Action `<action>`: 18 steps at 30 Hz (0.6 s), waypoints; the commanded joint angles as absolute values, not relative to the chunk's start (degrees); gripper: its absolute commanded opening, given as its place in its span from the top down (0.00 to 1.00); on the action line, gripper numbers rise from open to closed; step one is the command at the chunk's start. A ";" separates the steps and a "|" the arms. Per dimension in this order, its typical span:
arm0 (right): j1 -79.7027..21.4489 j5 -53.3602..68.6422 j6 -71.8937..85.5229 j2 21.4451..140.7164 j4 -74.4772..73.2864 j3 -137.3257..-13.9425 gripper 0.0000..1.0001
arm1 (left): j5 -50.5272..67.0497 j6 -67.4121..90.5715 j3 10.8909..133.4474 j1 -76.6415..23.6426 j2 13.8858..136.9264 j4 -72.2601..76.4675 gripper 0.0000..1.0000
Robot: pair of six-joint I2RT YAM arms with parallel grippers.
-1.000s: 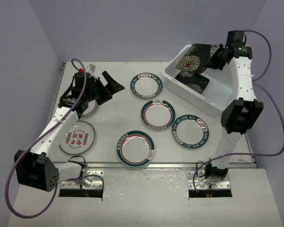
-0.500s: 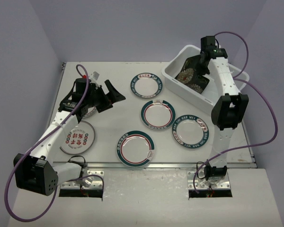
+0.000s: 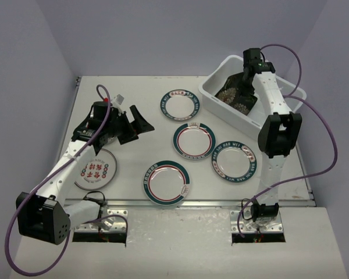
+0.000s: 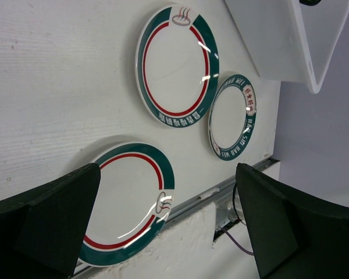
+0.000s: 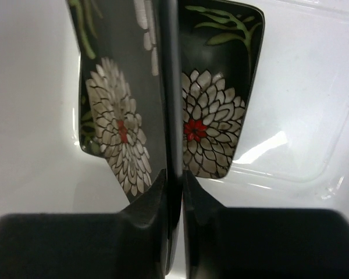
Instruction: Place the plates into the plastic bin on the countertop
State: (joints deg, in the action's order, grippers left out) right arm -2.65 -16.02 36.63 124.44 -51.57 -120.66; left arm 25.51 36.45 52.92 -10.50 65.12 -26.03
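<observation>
My right gripper (image 3: 246,78) is down inside the plastic bin (image 3: 238,121), shut on the rim of a square black plate (image 3: 234,86). In the right wrist view this plate (image 5: 113,133) stands on edge between the pads, which are closed at its rim (image 5: 173,181). A second black flowered plate (image 5: 215,116) lies on the bin floor (image 5: 291,116). My left gripper (image 3: 138,123) hangs open and empty over the countertop (image 3: 134,157); a round teal-rimmed plate (image 4: 125,203) shows between its fingers. More round plates lie at the back (image 3: 179,105), centre (image 3: 193,139), right (image 3: 234,161), front (image 3: 167,182) and left (image 3: 93,169).
A metal rail (image 3: 209,203) runs along the countertop's front edge. Purple cables loop from both arms. Another round plate (image 3: 109,135) lies partly hidden under the left wrist. The bin's corner (image 4: 285,40) shows at the top right of the left wrist view.
The right gripper has carried the black plate from above the bin's far rim down into the bin. The left gripper has drifted slightly toward the front, still open.
</observation>
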 commanded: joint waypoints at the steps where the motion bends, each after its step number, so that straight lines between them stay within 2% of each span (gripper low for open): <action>1: -1.65 -15.24 39.42 123.68 -44.19 -121.99 0.86 | 26.79 35.27 52.78 -10.28 63.50 -24.79 0.00; 4: -1.45 -14.74 39.02 125.48 -44.21 -122.74 0.89 | 26.62 35.24 52.31 -10.28 62.79 -24.79 0.00; 6: -1.09 -13.88 38.94 126.63 -44.85 -123.10 0.87 | 26.55 35.24 51.73 -10.28 62.35 -24.79 0.00; 7: -1.06 -13.80 39.08 127.10 -45.50 -123.36 0.82 | 26.54 35.24 51.68 -10.28 62.17 -24.93 0.00; 11: -0.96 -14.77 38.30 127.25 -46.14 -121.63 0.72 | 26.19 35.34 50.44 -10.28 61.24 -25.29 0.00; 18: -1.12 -15.90 37.73 126.80 -47.06 -120.66 0.46 | 26.18 36.10 48.59 -10.28 60.25 -24.67 0.00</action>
